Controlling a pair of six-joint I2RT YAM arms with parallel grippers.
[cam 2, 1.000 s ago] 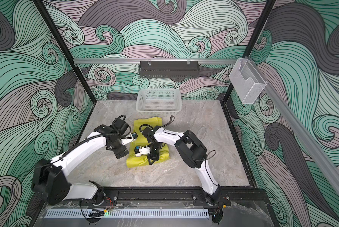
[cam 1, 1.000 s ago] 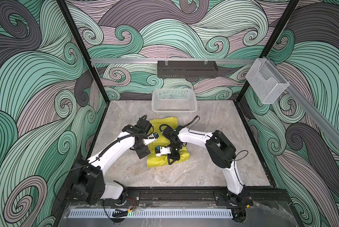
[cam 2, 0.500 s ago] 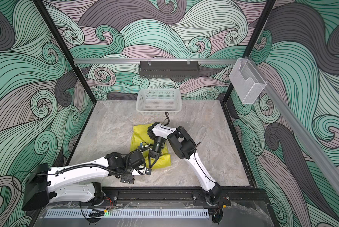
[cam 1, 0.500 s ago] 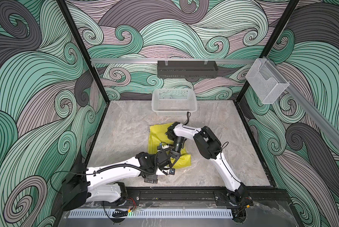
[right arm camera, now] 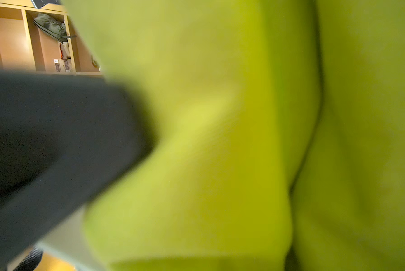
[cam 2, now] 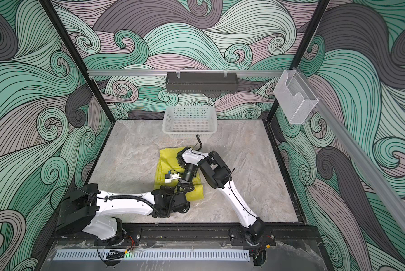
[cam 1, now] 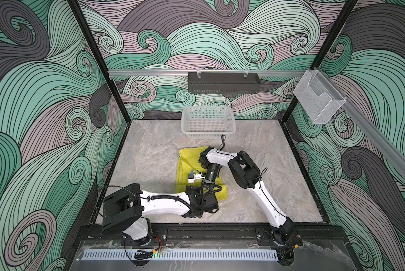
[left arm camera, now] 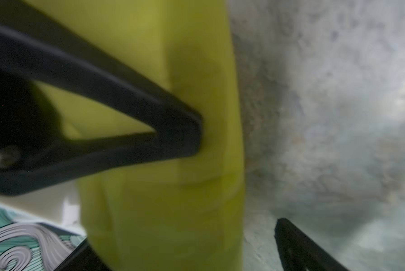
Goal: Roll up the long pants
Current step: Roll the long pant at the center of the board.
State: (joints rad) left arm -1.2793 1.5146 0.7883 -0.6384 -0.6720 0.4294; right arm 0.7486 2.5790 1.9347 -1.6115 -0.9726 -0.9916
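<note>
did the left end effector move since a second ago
yes: the left end effector went from beside the long pants to their near edge, farther from the white basket

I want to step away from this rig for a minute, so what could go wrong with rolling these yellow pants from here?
1. The left gripper has its jaws wide open astride the edge of the long pants, one finger on fabric, one over bare table; closing may catch only a thin layer.
2. The right gripper seems shut on a fold; slipping could undo it.
3. Both wrists crowd together over the pants, so they could collide.
</note>
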